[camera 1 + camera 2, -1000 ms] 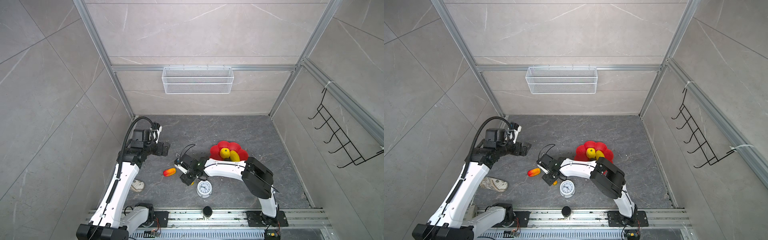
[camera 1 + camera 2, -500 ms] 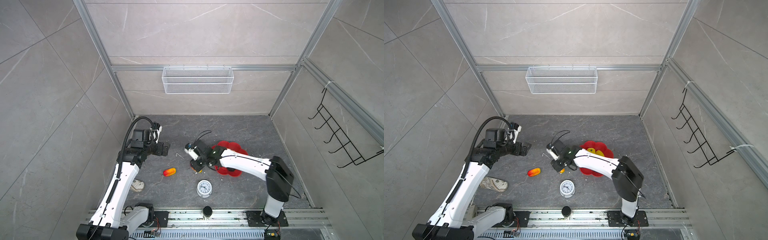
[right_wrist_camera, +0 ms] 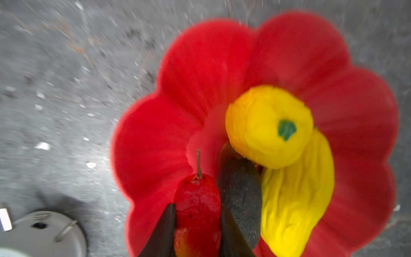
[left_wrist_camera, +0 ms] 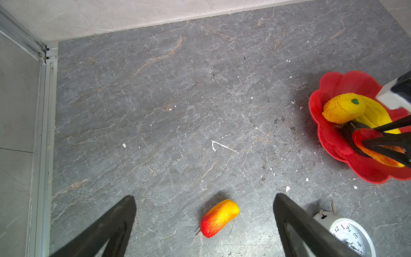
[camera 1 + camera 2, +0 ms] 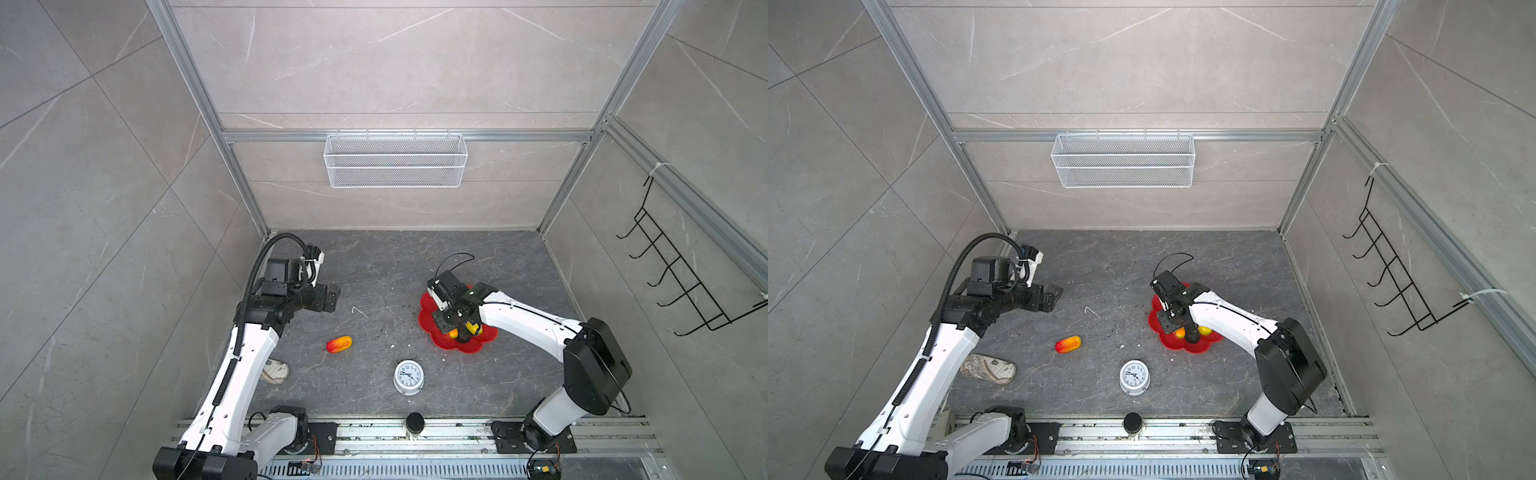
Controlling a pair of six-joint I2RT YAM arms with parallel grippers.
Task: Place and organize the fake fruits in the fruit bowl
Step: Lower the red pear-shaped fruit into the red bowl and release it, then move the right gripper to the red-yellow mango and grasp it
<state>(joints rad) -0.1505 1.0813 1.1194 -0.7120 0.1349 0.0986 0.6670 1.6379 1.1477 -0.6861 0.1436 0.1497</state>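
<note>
Red mango-like fruit (image 3: pixel 196 207) clamped between right fingers (image 3: pixel 164 231), within fruit bowl (image 3: pixel 200 66), left fingers (image 4: pixel 106 227) spread wide, empty

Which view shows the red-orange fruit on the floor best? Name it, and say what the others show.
The left wrist view: the loose fruit is large, sharp and unobstructed. Both top views show it whole but small. The right wrist view misses it.

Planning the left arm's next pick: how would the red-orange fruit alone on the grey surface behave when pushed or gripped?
The red-orange fruit is a rounded oval lying on its side, so a nudge probably rolls it. Its wrinkled skin should resist slipping.
</note>
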